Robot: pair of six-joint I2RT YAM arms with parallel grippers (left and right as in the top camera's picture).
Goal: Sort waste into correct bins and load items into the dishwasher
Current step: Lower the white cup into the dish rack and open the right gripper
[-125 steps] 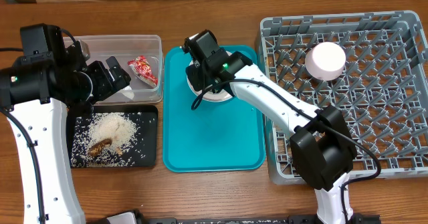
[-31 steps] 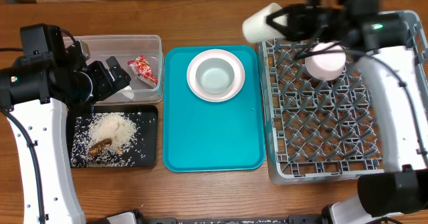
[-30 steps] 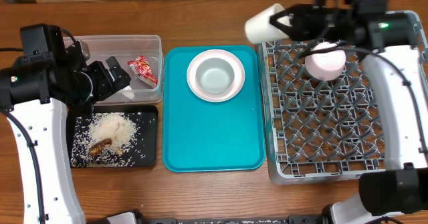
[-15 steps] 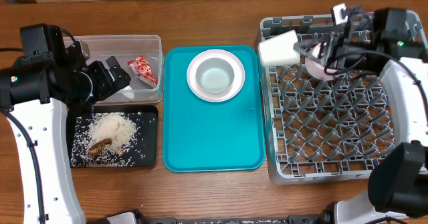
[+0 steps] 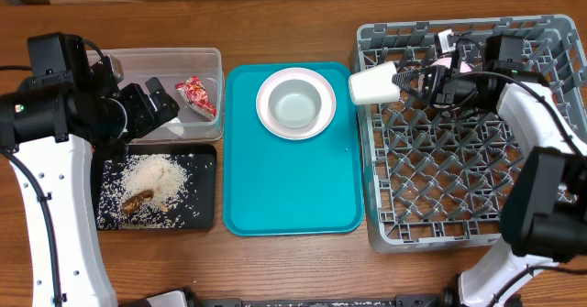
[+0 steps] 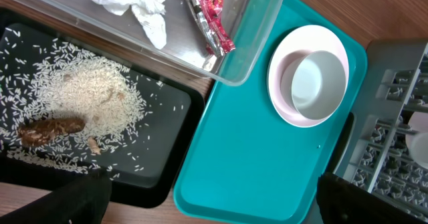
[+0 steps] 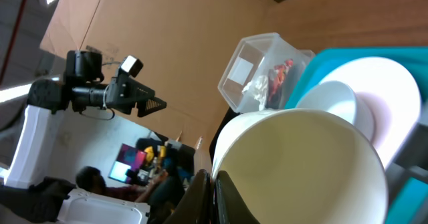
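Step in hand: loading the cup (image 5: 371, 86) into the dish rack (image 5: 459, 188). Right gripper (image 5: 404, 80) is clamped on the rim — cup held sideways over the rack's left edge. Left gripper (image 5: 161, 105) has its jaws apart and empty, above the tub (image 5: 156, 55). Next move — probably tip the cup mouth-down and lower it between the pegs.

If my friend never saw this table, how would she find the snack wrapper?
Start at the big teal tray in the middle. Left of its far end sits a clear plastic tub, and the wrapper lies inside, near the wall closest to the tray. It's the only red, crinkly thing; the crumpled napkin beside it is white.
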